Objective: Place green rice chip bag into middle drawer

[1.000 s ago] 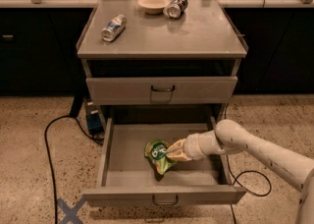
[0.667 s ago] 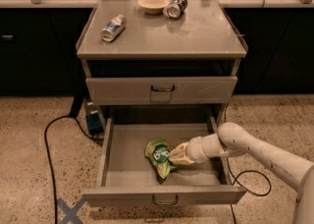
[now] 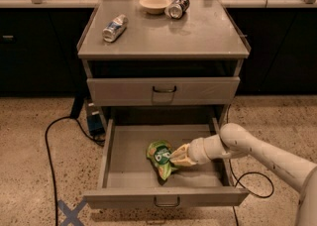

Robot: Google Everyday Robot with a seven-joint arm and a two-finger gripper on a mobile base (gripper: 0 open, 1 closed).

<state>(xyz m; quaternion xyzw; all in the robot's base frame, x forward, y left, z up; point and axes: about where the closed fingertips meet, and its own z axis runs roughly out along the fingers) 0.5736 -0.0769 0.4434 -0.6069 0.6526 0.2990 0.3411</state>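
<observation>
The green rice chip bag [image 3: 159,156] is inside the open middle drawer [image 3: 130,174], near the middle of its grey tray, with its lower end on the tray floor. My gripper [image 3: 177,157] reaches into the drawer from the right and is opening at the bag's right edge. The white arm [image 3: 247,146] crosses over the drawer's right wall.
The upper drawer [image 3: 163,91] is closed. On the cabinet top are a silver-blue can [image 3: 115,27] lying on its side, a shallow bowl [image 3: 155,3] and a second can [image 3: 177,7]. A black cable [image 3: 49,141] and a dark box [image 3: 94,121] are on the floor at left.
The gripper has sunk slightly lower in the drawer with the bag. The bag has barely shifted.
</observation>
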